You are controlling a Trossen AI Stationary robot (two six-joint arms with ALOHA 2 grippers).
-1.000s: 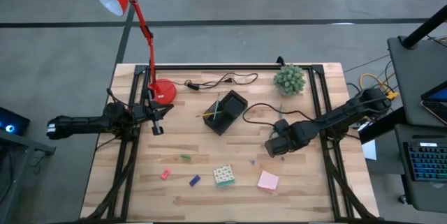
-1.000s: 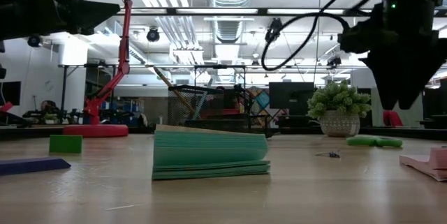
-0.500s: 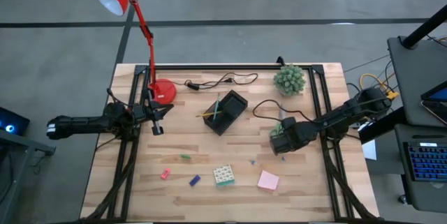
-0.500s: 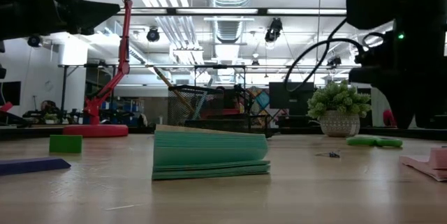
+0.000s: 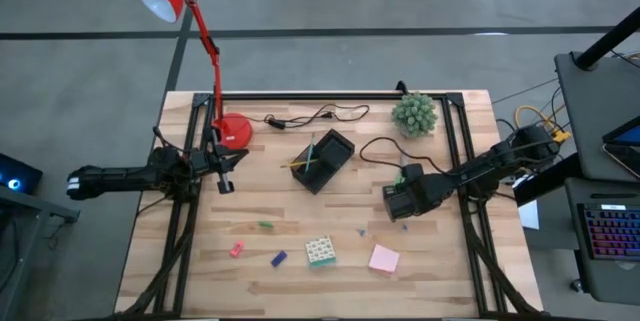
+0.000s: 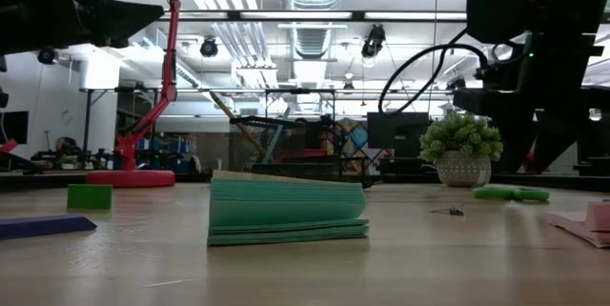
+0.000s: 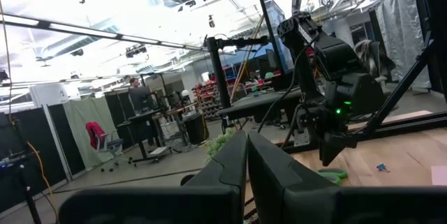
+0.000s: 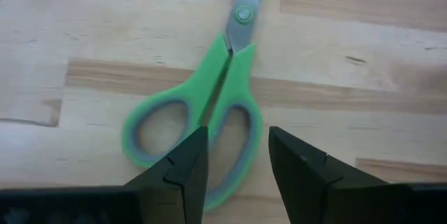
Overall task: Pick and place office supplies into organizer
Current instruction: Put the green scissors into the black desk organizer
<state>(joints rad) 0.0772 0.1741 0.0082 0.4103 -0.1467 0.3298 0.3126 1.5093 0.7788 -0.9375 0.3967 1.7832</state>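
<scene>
The green-handled scissors (image 8: 209, 112) lie flat on the table, blades pointing away from my right gripper (image 8: 237, 155). That gripper points steeply down over the handles, open, with one handle loop (image 8: 234, 140) showing between its fingers. In the high view the right gripper (image 5: 398, 201) partly covers the scissors. The black organizer (image 5: 323, 160) stands mid-table with a pencil and a teal pen in it. My left gripper (image 5: 225, 183) is shut and raised at the left, near the lamp base.
Near the front edge lie a pink sticky pad (image 5: 384, 258), a patterned block (image 5: 320, 251), a blue piece (image 5: 279, 258), a red piece (image 5: 237, 249) and a green piece (image 5: 266, 225). A plant ball (image 5: 414, 114), a black cable (image 5: 315, 116) and a red lamp (image 5: 232, 129) stand at the back.
My right gripper has come down over the scissors, shifting a little toward the far edge and rolling about its own axis. The scissors have stayed where they were.
</scene>
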